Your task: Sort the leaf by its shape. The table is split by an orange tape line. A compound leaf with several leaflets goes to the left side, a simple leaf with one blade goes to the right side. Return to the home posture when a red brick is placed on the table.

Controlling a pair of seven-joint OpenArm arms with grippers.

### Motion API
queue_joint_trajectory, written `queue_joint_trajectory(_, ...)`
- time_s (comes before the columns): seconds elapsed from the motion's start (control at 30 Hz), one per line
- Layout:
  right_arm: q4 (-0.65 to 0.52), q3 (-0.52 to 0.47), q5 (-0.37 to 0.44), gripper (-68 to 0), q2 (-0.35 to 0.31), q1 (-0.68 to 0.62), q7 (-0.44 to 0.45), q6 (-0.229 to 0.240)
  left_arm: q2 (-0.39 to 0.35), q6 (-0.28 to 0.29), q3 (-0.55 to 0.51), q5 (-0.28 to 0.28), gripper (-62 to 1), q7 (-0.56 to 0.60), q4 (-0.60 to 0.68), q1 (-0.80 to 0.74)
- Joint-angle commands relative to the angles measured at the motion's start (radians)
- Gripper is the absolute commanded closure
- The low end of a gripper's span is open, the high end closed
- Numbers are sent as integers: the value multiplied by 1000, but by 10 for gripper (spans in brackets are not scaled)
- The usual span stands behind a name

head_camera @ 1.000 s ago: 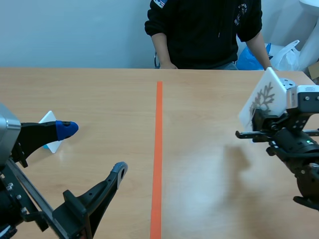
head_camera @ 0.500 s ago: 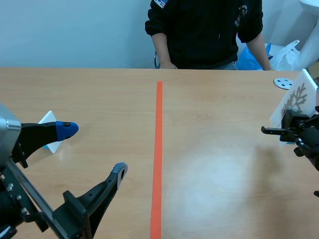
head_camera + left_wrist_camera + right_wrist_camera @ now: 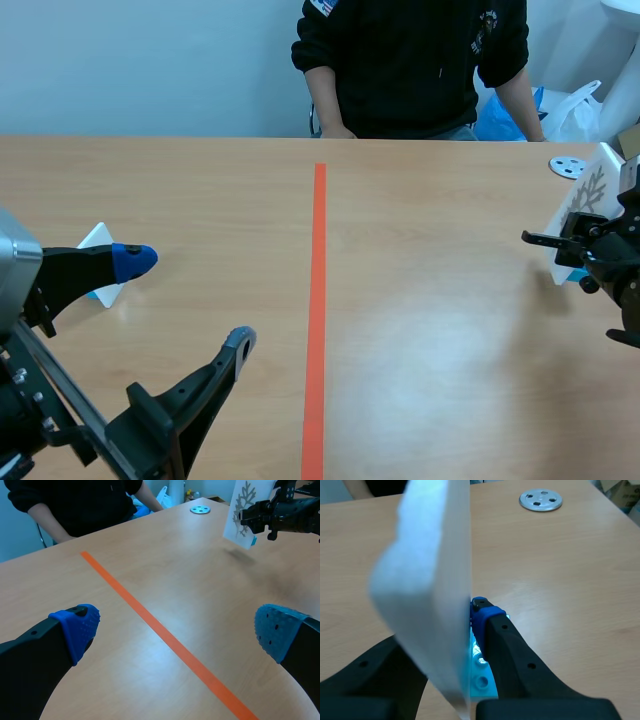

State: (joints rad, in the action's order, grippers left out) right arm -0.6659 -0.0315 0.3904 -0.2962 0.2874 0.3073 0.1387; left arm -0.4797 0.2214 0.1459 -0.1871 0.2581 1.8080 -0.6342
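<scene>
Near the left edge of the surface, my left hand [image 3: 188, 300] sits wide open with nothing in it. A white card [image 3: 98, 238] sits just behind its upper finger, face unreadable. Next comes the orange tape line [image 3: 318, 300], splitting the surface down the middle. Right of it, close to the right edge, my right hand [image 3: 572, 252] is clamped on the leaf card [image 3: 588, 200], which is tilted and held off the surface. A metal disc [image 3: 566, 166] lies beyond it toward the far right corner, and a person [image 3: 410, 60] sits at the far edge.

Handling guess: the card looks thin, stiff and light, foam-board type. The faces look smooth, so it could pivot in the pads. Best hold is low, by the pale blue base block [image 3: 482, 672], squeezing both faces.

View notes:
- Left wrist view shows the printed face. It branches into several leaflets, so I judge it compound and bound for the left side.
- Right wrist view gets only the card's edge plus my blue pad [image 3: 487, 617] on it.
- Only the scene view shows the white card.
</scene>
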Motion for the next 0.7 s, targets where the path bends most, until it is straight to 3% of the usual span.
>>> queue_joint_trajectory(0.0,-1,5,6,-77,-14,41,9,8,2,2,-4,-6,-623,13,6,-3)
queue_joint_trajectory(0.33,45,33,-27,-137,-14,44,16,8,2,2,-4,-6,-623,13,6,-3)
queue_joint_trajectory(0.5,45,33,-27,-317,-16,45,56,15,2,2,-4,-6,-623,13,6,-3)
queue_joint_trajectory(0.67,26,32,-23,-433,-32,44,128,19,2,2,-4,-6,-623,13,6,-3)
